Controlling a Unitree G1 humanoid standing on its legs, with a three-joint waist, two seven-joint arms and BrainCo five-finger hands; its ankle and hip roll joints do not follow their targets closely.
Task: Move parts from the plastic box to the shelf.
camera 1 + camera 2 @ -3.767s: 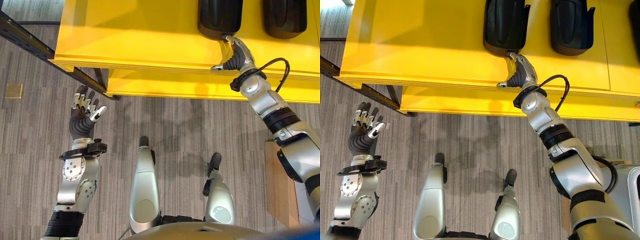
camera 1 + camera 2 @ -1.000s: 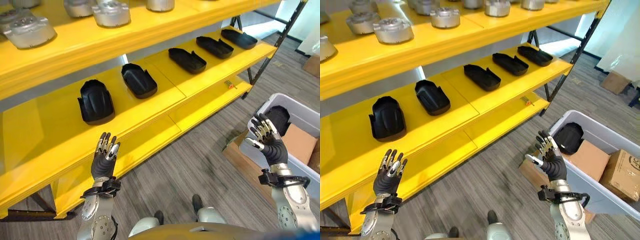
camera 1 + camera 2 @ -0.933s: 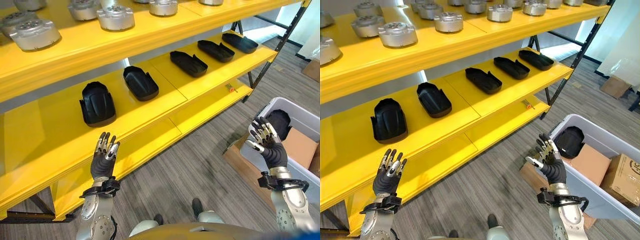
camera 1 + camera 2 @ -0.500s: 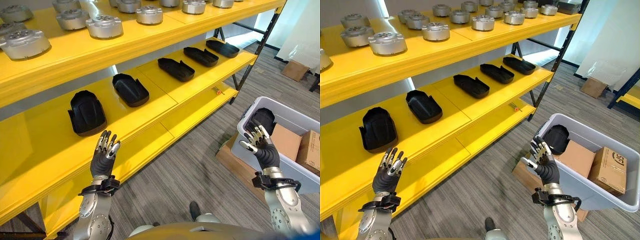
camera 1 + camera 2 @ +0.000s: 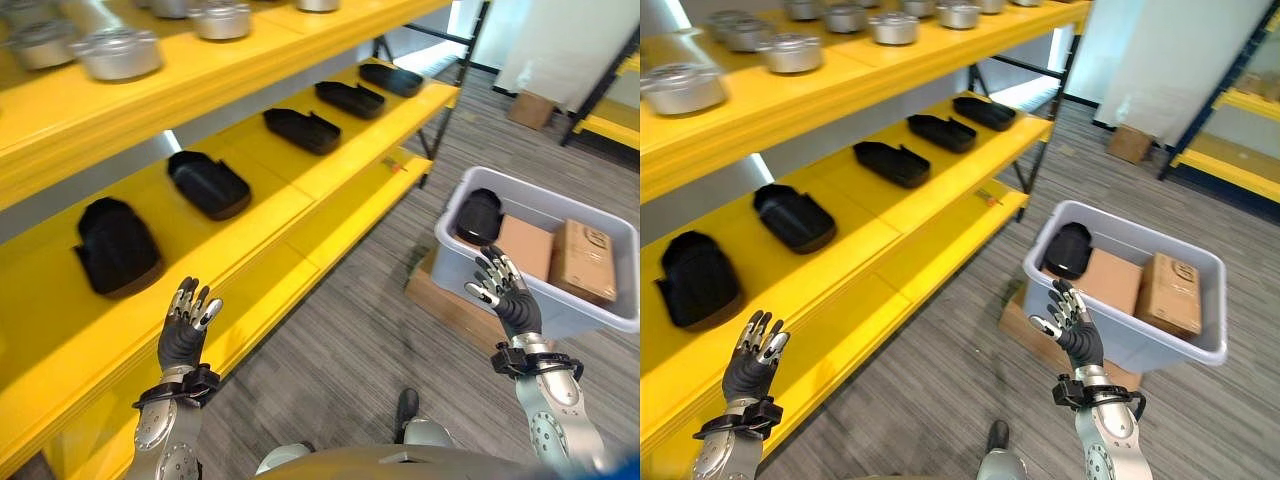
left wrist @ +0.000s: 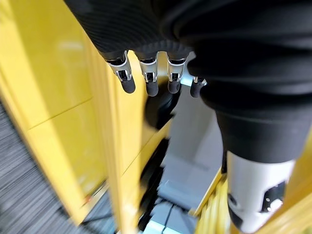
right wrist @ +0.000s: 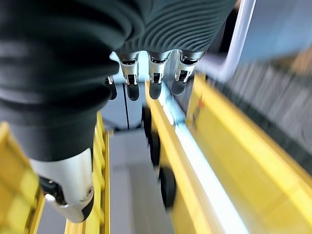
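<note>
**Parts sitting on the shelf and one in the box, both hands empty**

Parts first: a row of black shell-shaped parts [image 5: 208, 184] lies spaced out along the middle board of the yellow shelf [image 5: 890, 215], and one more black part [image 5: 1070, 249] sits at the left end of the grey plastic box [image 5: 1160, 345] on the floor. Next to it in the box are two cardboard cartons [image 5: 1170, 279]. The box rests on a flat piece of cardboard [image 5: 450, 305], off to the robot's right of the shelf.

Round silver metal parts [image 5: 792, 51] line the top board of the shelf. A lower yellow board runs underneath, close to the floor.

Left hand [image 5: 184, 328] is raised in front of the shelf's lower edge, fingers spread and relaxed, holding nothing. Right hand [image 5: 1072, 325] is up in front of the box's near wall, also spread wide with the thumb out to the side, not touching anything.

Floor is grey striped carpet [image 5: 970, 370]. Further back there's another yellow rack [image 5: 1235, 150] and a cardboard box [image 5: 1128, 143] on the floor near a pale wall.
</note>
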